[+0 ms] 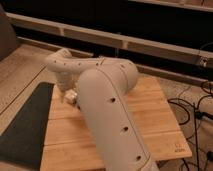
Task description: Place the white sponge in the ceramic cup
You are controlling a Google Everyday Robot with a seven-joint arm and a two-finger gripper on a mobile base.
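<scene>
Camera view: the gripper [67,94] hung low over the wooden table's [155,117] far corner, jaws wide. A dark mat [25,127] lay beside it, with cables [192,112] opposite.

You've got a light wood slat tabletop [155,115] mid-frame, w/ a dark mat [25,125] beside its left edge. Black cables [192,107] tangle on the floor at right. Beige carpet [25,65] at left; pale ledge [125,39] runs across the dark wall behind.
</scene>
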